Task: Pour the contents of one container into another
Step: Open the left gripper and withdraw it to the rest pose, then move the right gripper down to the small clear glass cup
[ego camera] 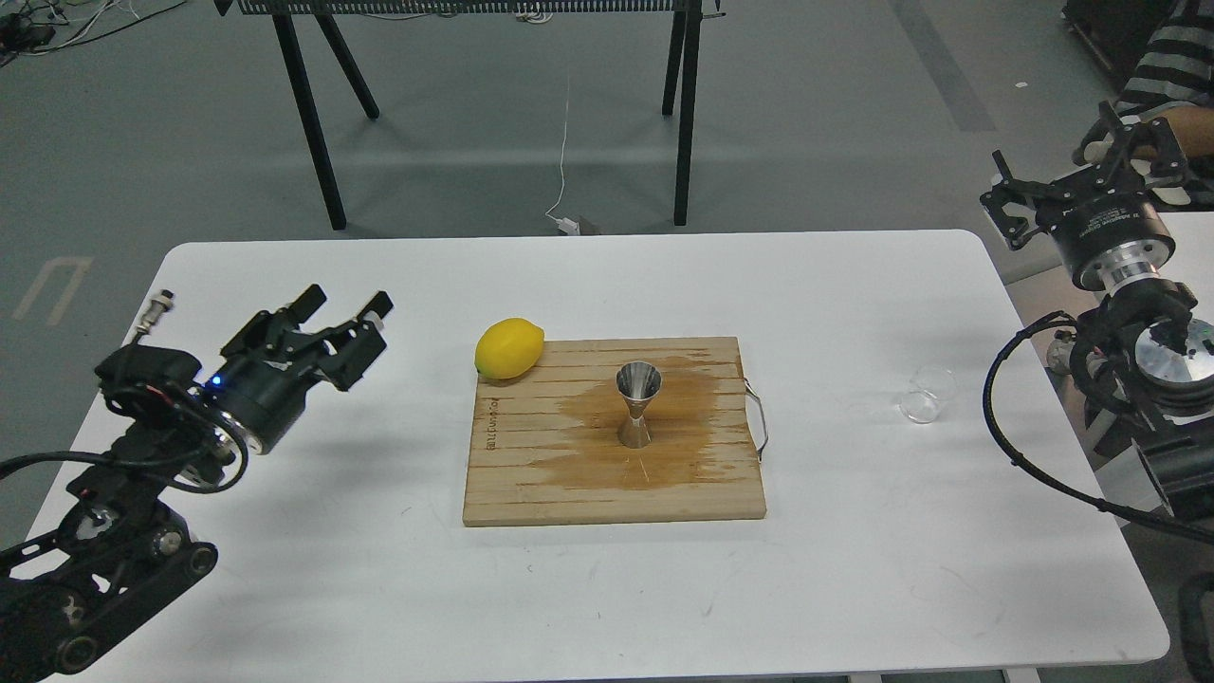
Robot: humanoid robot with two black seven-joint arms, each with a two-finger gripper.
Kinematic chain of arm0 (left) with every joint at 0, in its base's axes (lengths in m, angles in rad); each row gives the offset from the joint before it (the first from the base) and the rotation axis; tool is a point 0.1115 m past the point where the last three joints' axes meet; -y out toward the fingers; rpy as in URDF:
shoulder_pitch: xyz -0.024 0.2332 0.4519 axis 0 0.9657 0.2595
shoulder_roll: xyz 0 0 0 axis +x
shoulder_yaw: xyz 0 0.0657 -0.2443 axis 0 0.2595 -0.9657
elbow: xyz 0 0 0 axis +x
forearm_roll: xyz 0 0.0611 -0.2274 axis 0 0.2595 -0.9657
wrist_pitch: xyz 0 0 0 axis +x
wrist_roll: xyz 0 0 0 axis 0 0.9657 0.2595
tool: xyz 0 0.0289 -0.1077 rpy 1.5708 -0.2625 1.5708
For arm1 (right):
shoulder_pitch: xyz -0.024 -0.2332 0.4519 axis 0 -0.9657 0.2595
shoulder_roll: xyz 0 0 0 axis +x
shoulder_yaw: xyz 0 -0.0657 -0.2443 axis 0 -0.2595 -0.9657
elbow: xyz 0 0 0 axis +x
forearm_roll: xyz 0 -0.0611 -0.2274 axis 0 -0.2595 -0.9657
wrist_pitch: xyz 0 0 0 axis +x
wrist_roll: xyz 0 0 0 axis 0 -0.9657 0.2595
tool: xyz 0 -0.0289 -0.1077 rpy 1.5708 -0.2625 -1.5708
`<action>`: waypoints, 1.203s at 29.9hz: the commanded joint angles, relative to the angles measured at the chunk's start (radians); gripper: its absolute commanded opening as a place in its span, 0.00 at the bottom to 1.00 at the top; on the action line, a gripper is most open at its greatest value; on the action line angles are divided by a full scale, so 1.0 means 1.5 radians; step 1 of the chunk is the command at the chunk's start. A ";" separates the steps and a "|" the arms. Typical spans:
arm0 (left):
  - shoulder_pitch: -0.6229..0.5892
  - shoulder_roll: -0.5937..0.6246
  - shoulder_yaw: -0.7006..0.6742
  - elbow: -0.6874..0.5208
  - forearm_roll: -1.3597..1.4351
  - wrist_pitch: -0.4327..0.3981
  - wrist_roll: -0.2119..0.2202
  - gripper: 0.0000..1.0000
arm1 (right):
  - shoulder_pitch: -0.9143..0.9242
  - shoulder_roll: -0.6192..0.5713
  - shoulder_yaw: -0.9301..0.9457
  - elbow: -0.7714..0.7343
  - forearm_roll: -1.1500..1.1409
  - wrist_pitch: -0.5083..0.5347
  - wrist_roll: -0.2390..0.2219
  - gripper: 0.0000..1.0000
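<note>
The steel jigger (637,406) stands upright in the middle of a wet wooden board (531,474). A small clear glass cup (927,395) sits on the white table (379,588) near its right edge. My left gripper (343,310) hovers over the table's left side, far from the jigger, open and empty. Past the table's right edge my right gripper (1072,166) is raised, its fingers spread and empty, up and to the right of the glass cup.
A yellow lemon (509,348) rests at the board's far left corner. A metal handle (759,417) sticks out of the board's right side. Black table legs (318,114) stand on the floor behind. A person in a striped shirt (1171,66) is at the far right.
</note>
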 commanded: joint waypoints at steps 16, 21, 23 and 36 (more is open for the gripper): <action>-0.200 -0.083 -0.180 0.311 -0.730 -0.501 -0.068 0.99 | -0.093 -0.099 -0.010 0.205 0.002 0.001 0.001 0.99; -0.282 -0.131 -0.171 0.464 -0.774 -0.588 -0.068 0.99 | -0.212 -0.114 0.051 0.293 0.003 0.001 0.001 0.99; -0.288 -0.135 -0.171 0.475 -0.774 -0.589 -0.069 0.99 | -0.260 -0.118 0.085 0.321 0.003 0.001 0.001 0.99; -0.288 -0.137 -0.168 0.475 -0.774 -0.589 -0.072 0.99 | -0.522 -0.050 0.263 0.488 0.074 -0.151 -0.003 0.98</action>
